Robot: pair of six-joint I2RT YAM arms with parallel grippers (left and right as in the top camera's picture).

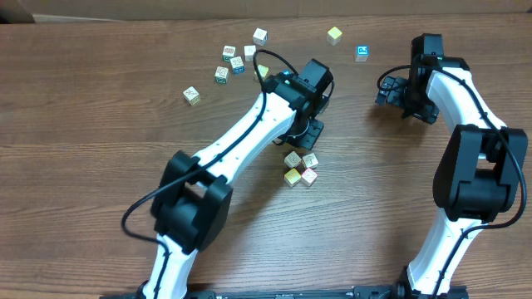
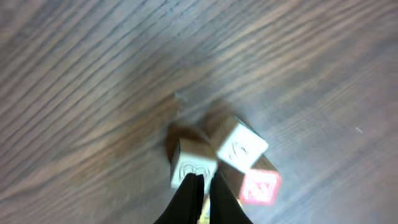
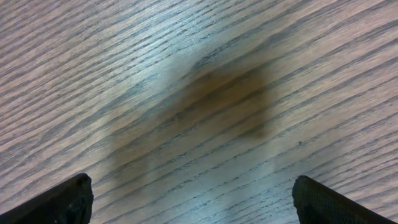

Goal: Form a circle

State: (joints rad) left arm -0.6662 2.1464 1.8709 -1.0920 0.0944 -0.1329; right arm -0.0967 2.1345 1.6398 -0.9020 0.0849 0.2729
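The surface (image 1: 83,166) is brown wood grain. In the overhead view we locate the circle (image 1: 300,167) at mid-surface. It is a tight two-by-two clump of small pale cubes, one marked pink-red. The left hand (image 1: 309,133) stands just beyond the circle, on the side away from the arm bases. The right hand (image 1: 391,90) is well apart from the circle, farther out and to the right. The left arm is therefore the nearer. Loose cubes (image 1: 237,62) lie well beyond the circle. The clump is roughly square, so we judge it to have no long axis and no heading.

In the left wrist view, the left hand (image 2: 204,179) has its fingers pressed together, gripping nothing. The circle (image 2: 239,149) sits directly ahead of the tips; we cannot tell whether they touch.

In the right wrist view, the right hand (image 3: 194,199) is spread wide and empty over bare surface. The circle is not in this view.
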